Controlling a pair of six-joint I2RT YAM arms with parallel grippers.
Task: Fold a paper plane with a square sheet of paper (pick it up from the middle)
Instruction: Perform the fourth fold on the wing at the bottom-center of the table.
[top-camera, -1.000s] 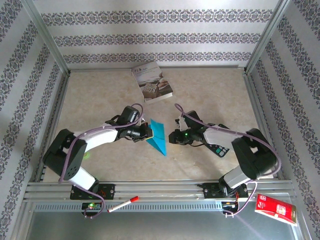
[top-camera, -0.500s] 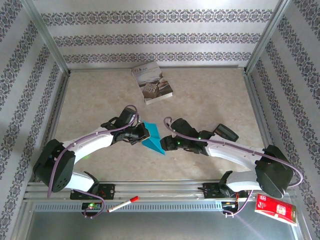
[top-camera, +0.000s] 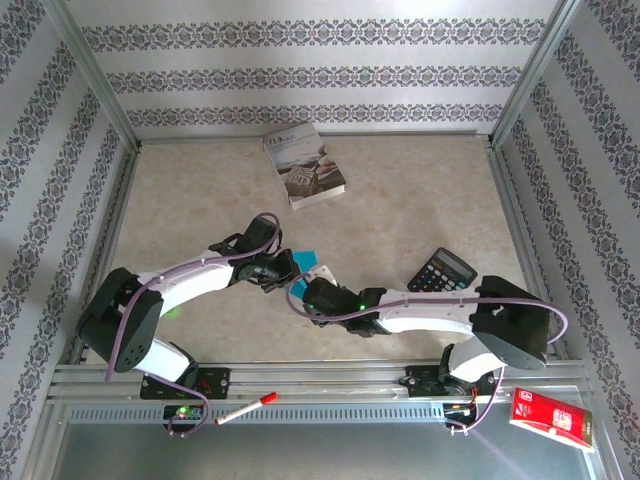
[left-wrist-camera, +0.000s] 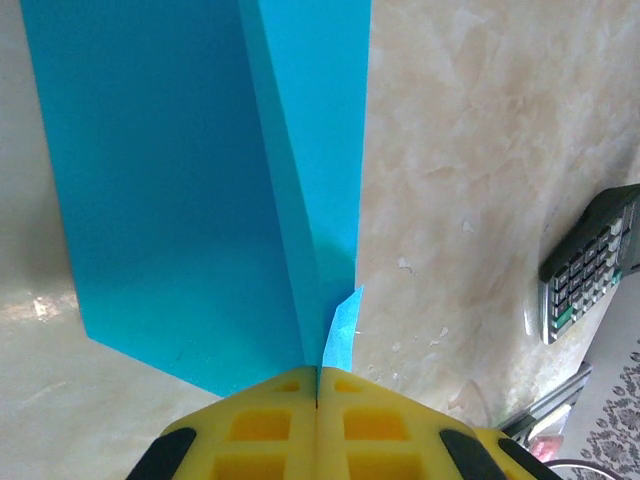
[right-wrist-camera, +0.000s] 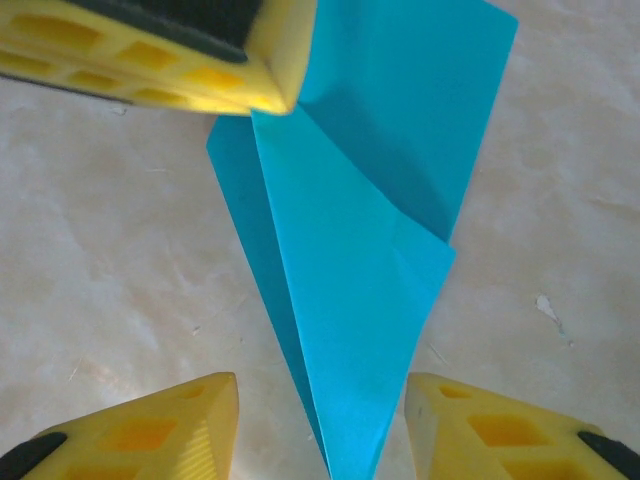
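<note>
My left hand is clamped shut on the paper plane, pinching one end right at the centre crease, with a small loose corner poking out beside the pinch. My right hand is spread open, and the plane's pointed end sits in the gap between its fingers, touching neither. The plane is mid-surface between my two wrists, well apart from the book. Lying flat or held just off, can't tell. Risks: if the right closes off-axis, it grabs one wing instead of the crease and skews or crumples the thin paper. If both hands clamp and pull apart, it likely tears at the left pinch. The left grip is narrow, so any twist could let the paper pivot or slip. Views: left wrist gives me the pinch line and the layers either side of the crease, plus the calculator off to the side. Right wrist gives tip-to-finger clearance and the diagonal fold. Top gives arm layout, but there my right wrist covers most of the paper, leaving a teal sliver.
</note>
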